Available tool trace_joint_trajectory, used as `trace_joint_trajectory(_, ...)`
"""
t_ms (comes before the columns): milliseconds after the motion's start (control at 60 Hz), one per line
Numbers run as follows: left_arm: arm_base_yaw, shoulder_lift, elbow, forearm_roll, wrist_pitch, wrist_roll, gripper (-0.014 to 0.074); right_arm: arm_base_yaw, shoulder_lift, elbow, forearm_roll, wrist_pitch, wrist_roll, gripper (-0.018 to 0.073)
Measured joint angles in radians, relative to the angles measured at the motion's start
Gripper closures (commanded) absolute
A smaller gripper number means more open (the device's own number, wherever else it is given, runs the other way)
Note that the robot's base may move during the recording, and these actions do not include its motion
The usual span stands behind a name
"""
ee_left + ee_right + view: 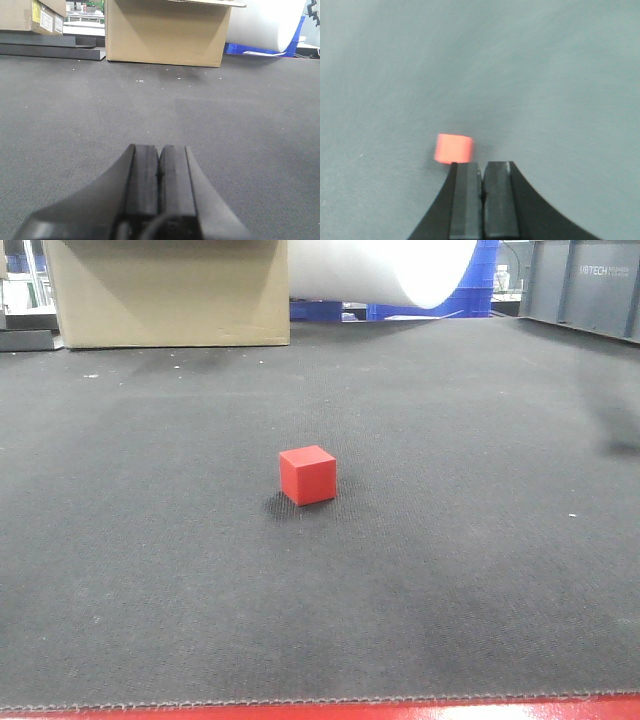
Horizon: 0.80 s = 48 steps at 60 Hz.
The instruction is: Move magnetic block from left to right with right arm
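Magnetic block (307, 475) sits on the mat (480, 570) near centre, nothing touching it. Behind it, at the mat's far left edge, a cardboard box (170, 292); a large roll (385, 268) lies just right of the box. A bin (585, 285) stands far right. In the right wrist view, block just ahead-left of the right gripper (482, 172).

Open mat (450, 570) — only magnetic block (307, 475)

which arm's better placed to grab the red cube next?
Right. Its wrist view shows the red cube just beyond the shut right gripper. The left gripper, also shut, faces only bare mat and a cardboard box.
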Motion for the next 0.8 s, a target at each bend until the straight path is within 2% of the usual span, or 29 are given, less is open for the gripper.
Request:
trace_joint_trajectory(133, 0.0, 0.0, 0.0, 0.0, 0.0, 0.0, 0.0713, -0.028, -0.199, 0.228, -0.002, -0.122, 0.0, 0.05)
trace_joint_trajectory(450, 0.0, 0.0, 0.0, 0.0, 0.0, 0.0, 0.0713, -0.029, -0.69, 0.755, -0.002, -0.422, 0.0, 0.05)
trace_joint_trajectory(600, 0.0, 0.0, 0.0, 0.0, 0.0, 0.0, 0.0713, -0.029, -0.89, 0.896, -0.002, -0.457, 0.0, 0.05)
trace_joint_trajectory(801, 0.0, 0.0, 0.0, 0.0, 0.0, 0.0, 0.0713, -0.029, -1.096, 0.962, -0.002, -0.465, 0.0, 0.05)
